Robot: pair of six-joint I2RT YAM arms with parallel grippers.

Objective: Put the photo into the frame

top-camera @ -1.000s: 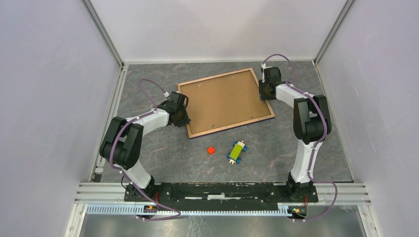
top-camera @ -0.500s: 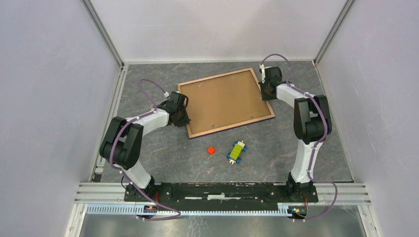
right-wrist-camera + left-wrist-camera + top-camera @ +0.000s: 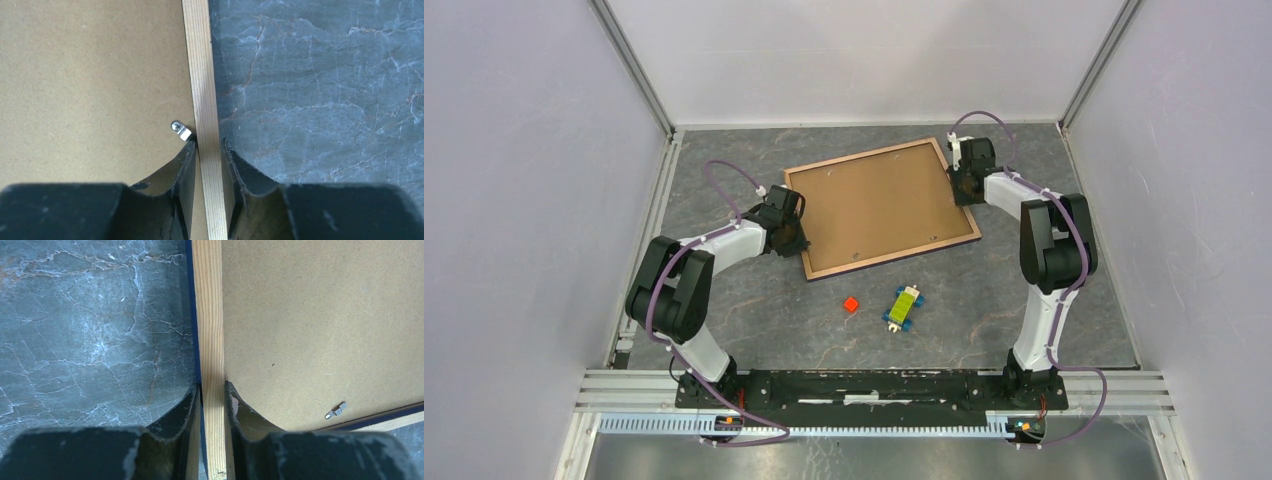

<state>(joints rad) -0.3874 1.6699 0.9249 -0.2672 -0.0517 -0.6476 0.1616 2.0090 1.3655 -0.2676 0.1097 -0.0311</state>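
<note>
The frame (image 3: 894, 252) lies back side up in the middle of the table, with the plain brown backing board (image 3: 879, 205) sitting inside it. The photo is hidden. My left gripper (image 3: 796, 240) straddles the frame's left rail near its near corner; in the left wrist view my left gripper (image 3: 212, 387) is shut on the light wood rail (image 3: 207, 315), whose blue edge shows. My right gripper (image 3: 961, 188) is at the right rail; in the right wrist view my right gripper (image 3: 207, 142) is slightly open around the rail (image 3: 200, 65), beside a small metal tab (image 3: 181, 130).
A small red block (image 3: 851, 304) and a green, yellow and blue toy (image 3: 904, 305) lie on the table in front of the frame. Another metal tab (image 3: 336, 411) sits on the backing near the frame's near rail. Walls enclose the table on three sides.
The right wrist has shifted slightly toward the front along the frame's right rail. The frame and the left arm have not visibly moved.
</note>
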